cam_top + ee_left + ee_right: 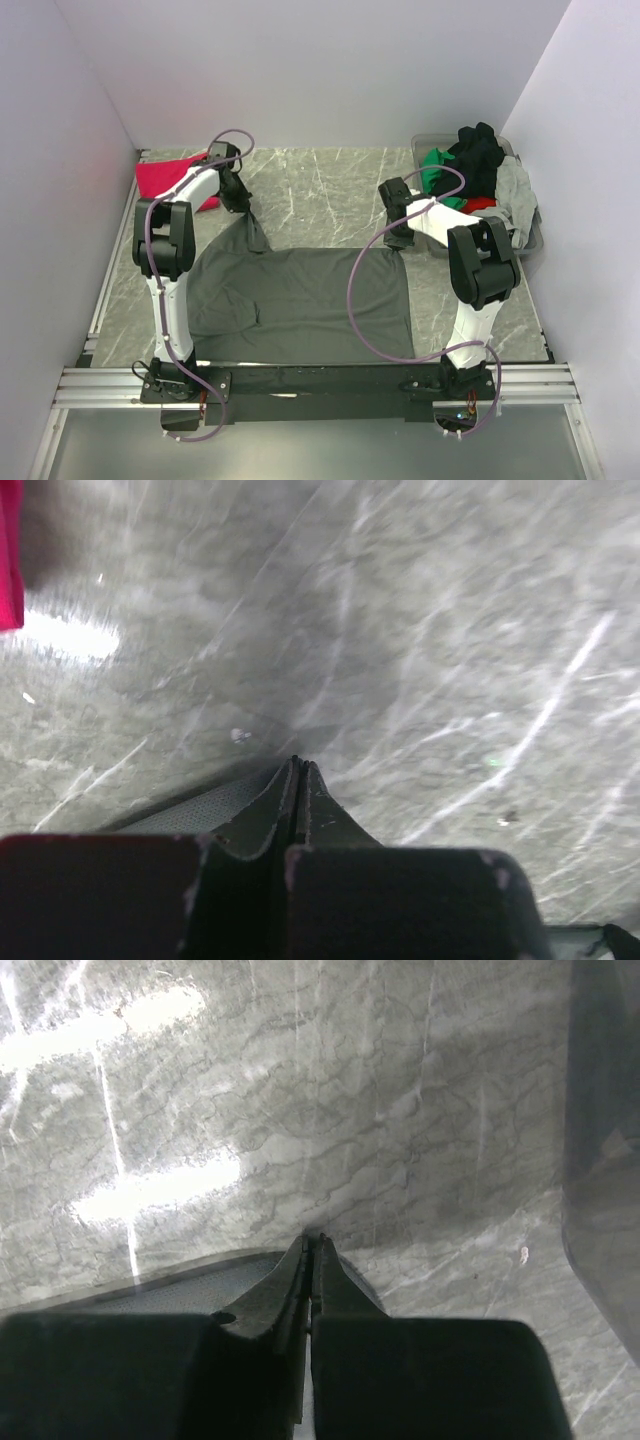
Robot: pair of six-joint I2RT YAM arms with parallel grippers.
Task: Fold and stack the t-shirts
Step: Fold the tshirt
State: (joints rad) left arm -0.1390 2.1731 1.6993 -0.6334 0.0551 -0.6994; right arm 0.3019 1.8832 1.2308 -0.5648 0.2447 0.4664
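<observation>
Closest to your wrist cameras, each tool has its jaws pressed together. Your left tool [298, 765] pinches the far-left corner of the charcoal-grey t-shirt [300, 300] and draws it up into a peak. Your right tool [313, 1240] looks clamped on the far-right corner. The rest of that shirt lies spread on the desk [320, 185] between the arms.

By the look of it, you are just before the first fold. Next, draw both corners away from you, sliding the shirt farther back on the desk.

Count two tools and one charcoal-grey shirt in hand. One magenta-red t-shirt [160, 178] lies at the far left. One clear plastic tub [428, 143] at the far right holds a heap showing black, green, light grey and red cloth; you cannot tell how many shirts that makes.
</observation>
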